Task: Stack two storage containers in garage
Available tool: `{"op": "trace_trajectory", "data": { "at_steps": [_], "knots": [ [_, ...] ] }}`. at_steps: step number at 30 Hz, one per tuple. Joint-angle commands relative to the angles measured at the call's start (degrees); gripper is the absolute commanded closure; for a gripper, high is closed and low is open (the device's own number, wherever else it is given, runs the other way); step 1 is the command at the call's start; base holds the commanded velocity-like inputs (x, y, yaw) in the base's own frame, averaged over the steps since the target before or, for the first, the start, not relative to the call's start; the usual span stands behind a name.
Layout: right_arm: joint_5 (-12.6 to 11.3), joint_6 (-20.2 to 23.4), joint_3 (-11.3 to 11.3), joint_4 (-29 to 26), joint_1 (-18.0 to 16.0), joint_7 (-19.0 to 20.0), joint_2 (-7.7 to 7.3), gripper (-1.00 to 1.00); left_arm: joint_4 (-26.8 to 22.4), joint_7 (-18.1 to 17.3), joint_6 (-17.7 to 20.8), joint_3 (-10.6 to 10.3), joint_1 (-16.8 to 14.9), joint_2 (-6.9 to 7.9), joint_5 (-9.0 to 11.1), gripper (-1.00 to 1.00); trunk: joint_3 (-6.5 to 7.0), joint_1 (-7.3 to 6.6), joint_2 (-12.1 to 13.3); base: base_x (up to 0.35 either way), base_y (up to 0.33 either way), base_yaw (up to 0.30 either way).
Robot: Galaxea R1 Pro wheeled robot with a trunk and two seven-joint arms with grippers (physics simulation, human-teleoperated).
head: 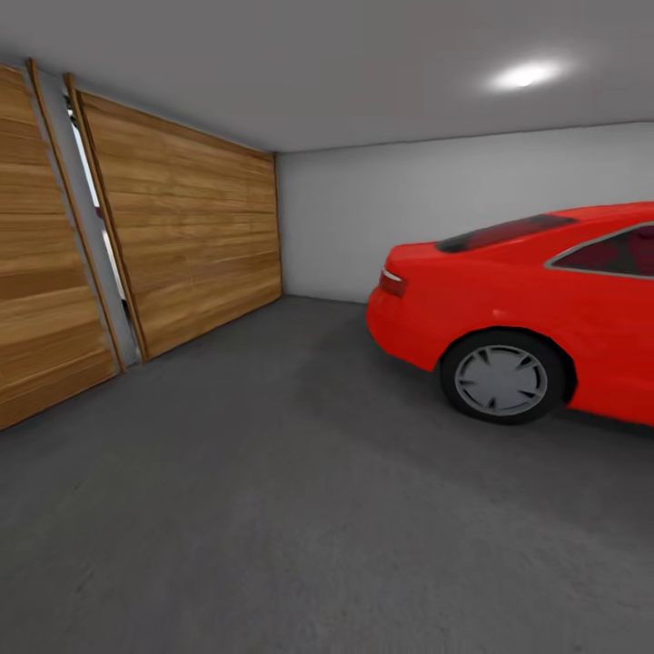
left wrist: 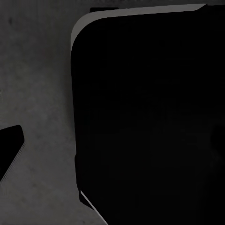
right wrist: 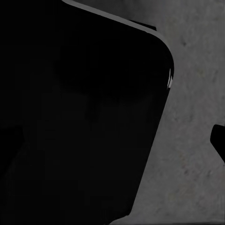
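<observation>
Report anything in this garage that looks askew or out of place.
The wide wooden plank door leans: its panels tilt, leaving a slanted gap between them. The red car and dark grey concrete floor look normal.

Legible text, labels, brands, numbers, signs: none. Red car (head: 536, 309): no readable plate or badge. Wooden plank door (head: 182, 227): unmarked. Pale grey wall (head: 363, 209): unmarked.

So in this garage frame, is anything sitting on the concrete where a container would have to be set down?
A red car fills the right side. The grey concrete floor ahead and toward the wooden plank door on the left looks open, with nothing visible standing on it.
</observation>
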Motion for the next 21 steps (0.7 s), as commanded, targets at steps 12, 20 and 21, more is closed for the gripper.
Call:
{"op": "trace_trajectory", "data": {
  "at_steps": [12,20,21],
  "knots": [
    [-0.60,-0.22,0.47,0.04,-0.01,0.02,0.01,-1.00,-0.01,0.01,-0.06,-0.02,-0.01,0.01,0.01,-1.00,-0.04,0.00,-0.02,0.000,0.000,-0.285],
    [-0.60,-0.22,0.47,0.04,-0.01,0.02,0.01,-1.00,-0.01,0.01,-0.07,-0.02,-0.01,0.01,0.01,-1.00,-0.04,0.00,-0.02,0.000,0.000,-0.285],
    [-0.60,-0.22,0.47,0.04,-0.01,0.02,0.01,-1.00,-0.01,0.01,-0.07,-0.02,-0.01,0.01,0.01,-1.00,-0.04,0.00,-0.02,0.000,0.000,-0.285]
  ]
}}
